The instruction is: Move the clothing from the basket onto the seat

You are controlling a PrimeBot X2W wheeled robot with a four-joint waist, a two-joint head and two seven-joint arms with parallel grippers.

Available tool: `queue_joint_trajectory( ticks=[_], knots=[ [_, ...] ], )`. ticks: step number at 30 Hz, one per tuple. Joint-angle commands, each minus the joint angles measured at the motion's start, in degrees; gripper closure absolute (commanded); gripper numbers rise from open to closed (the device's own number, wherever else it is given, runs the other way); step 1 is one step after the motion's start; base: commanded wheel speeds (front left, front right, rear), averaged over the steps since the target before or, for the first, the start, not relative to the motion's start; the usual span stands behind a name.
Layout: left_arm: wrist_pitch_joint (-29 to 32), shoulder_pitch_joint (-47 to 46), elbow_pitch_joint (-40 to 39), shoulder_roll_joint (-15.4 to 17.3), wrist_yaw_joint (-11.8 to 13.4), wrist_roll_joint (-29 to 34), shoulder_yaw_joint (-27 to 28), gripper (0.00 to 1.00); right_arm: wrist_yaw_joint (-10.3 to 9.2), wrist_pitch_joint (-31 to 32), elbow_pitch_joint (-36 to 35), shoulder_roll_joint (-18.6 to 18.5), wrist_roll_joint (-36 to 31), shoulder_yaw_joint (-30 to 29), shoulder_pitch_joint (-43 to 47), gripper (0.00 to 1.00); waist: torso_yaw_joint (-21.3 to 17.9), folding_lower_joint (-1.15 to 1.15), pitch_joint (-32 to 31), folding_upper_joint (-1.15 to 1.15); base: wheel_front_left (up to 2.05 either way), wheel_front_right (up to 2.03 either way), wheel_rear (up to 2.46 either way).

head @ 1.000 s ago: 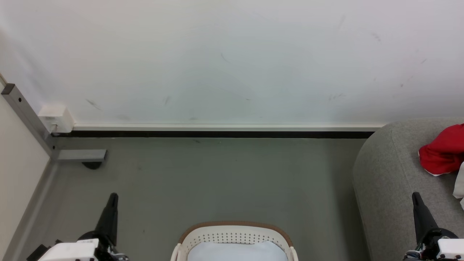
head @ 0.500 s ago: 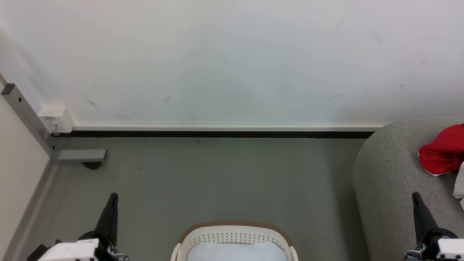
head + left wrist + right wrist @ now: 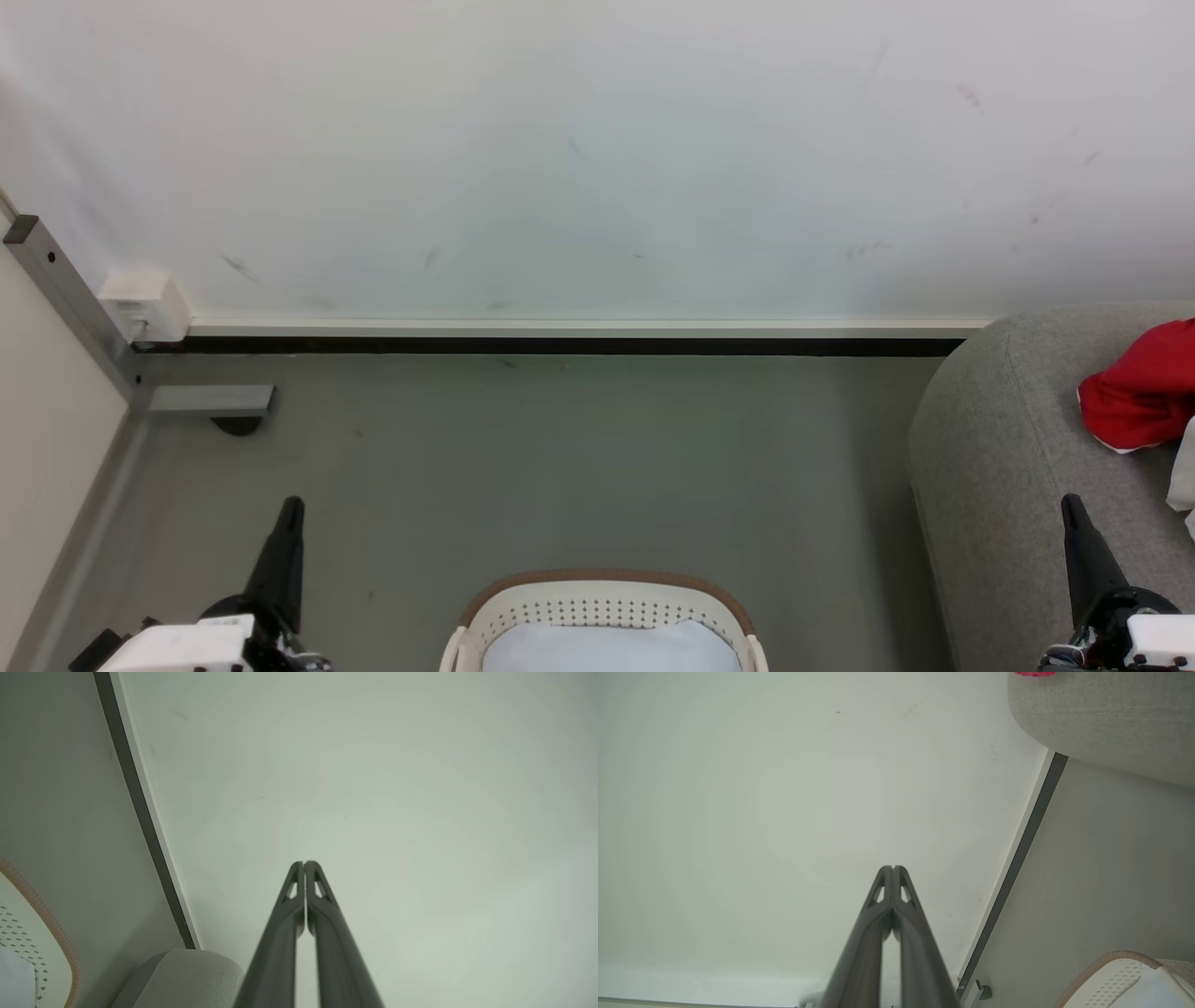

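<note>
The cream-white basket [image 3: 607, 607] with its brown rim stands on the floor at the bottom centre of the head view, a pale inner surface showing inside it. A red garment [image 3: 1139, 387] lies on the grey seat [image 3: 990, 467] at the right edge, with a bit of white fabric [image 3: 1184, 476] just below it. My left gripper [image 3: 291, 509] points up at the lower left, shut and holding nothing. My right gripper [image 3: 1070, 506] rises at the lower right beside the seat's front, also shut and holding nothing. The wrist views show the left gripper [image 3: 303, 863] and right gripper [image 3: 893, 868] with their fingers pressed together.
A white wall [image 3: 597, 159] with a dark baseboard [image 3: 560, 345] runs across behind the grey floor [image 3: 560, 457]. A metal post [image 3: 65, 299] with a foot and a small white box [image 3: 145, 303] stand in the left corner.
</note>
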Motion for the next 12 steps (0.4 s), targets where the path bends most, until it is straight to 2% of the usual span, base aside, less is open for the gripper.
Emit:
queue_joint_trajectory(
  ticks=[1,12],
  knots=[
    [0.25,-0.33,-0.09,0.38,-0.25,-0.69,0.06,1.00,-0.12,-0.02,-0.23,0.06,-0.36,-0.26,-0.63,1.00,0.00,0.00,0.00,0.00,0.00,0.00,0.00],
    [0.25,-0.33,-0.08,0.39,-0.24,-0.69,0.04,1.00,-0.12,0.01,-0.23,0.07,-0.40,-0.28,-0.63,1.00,0.00,0.00,0.00,0.00,0.00,0.00,0.00]
  ],
)
